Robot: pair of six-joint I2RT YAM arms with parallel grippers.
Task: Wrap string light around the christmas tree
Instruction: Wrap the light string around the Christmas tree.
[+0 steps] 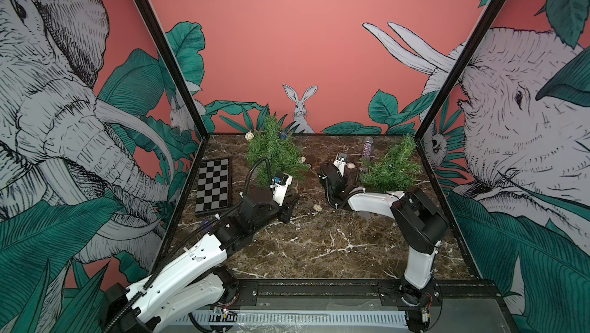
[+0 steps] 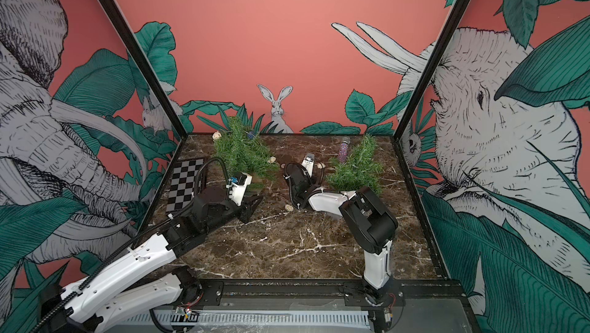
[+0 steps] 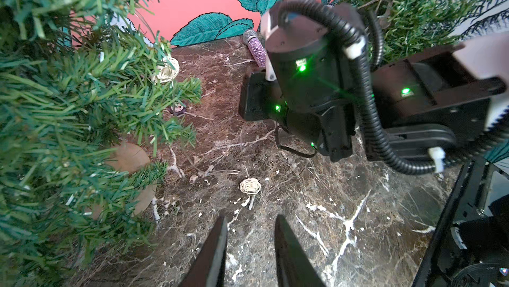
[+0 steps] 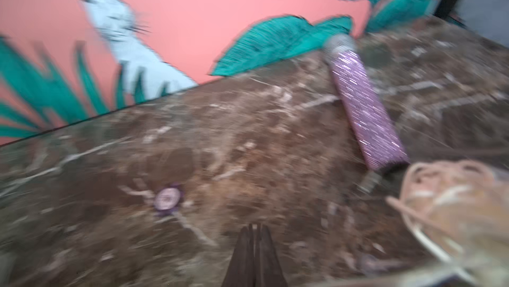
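Two green christmas trees stand at the back, the left tree (image 1: 274, 152) and the right tree (image 1: 392, 168). The string light shows as pale rattan balls on a thin wire: one in the left tree's branches (image 3: 166, 71), one on the table (image 1: 317, 207) (image 3: 249, 186), one right beside my right gripper (image 4: 451, 197). My left gripper (image 3: 250, 216) hovers low by the left tree's foot, open with only table between its fingers. My right gripper (image 4: 254, 226) sits between the trees, shut. The view is blurred, so the wire does not show between its jaws.
A purple glitter microphone (image 1: 366, 149) lies at the back beside the right tree. A chessboard (image 1: 213, 187) lies at the left edge. A purple poker chip (image 4: 167, 199) sits on the marble table (image 1: 319, 245). Black frame posts and walls close in three sides.
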